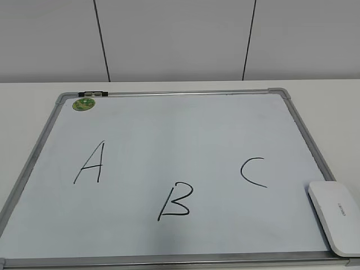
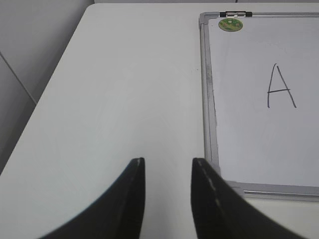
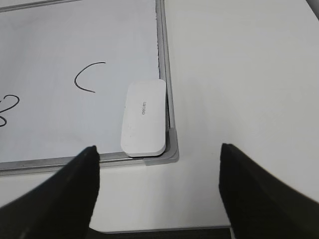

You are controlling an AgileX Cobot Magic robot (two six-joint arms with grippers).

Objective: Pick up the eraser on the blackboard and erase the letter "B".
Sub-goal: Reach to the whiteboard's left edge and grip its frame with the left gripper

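eraser waiting in the corner, nothing picked up yet.

the eraser (image 3: pixel 144 118) lies flat in the blackboard's (image 1: pixel 315 146) near right corner, against the frame, just beyond the "c" (image 1: pixel 253 172). the right pincer (image 3: pixel 157 186) hangs spread wide before it, likely to straddle it. the left pincer (image 2: pixel 167 194), parted and empty, idles over the counter (image 2: pixel 114 89). the letter "b" (image 1: pixel 175 201) is untouched.

The blackboard (image 1: pixel 169 135), white with a silver frame, lies flat on the desk. The "B" (image 1: pixel 175 201) sits near its front edge, unerased. The white eraser (image 1: pixel 336 216) rests on the board's front-right corner.
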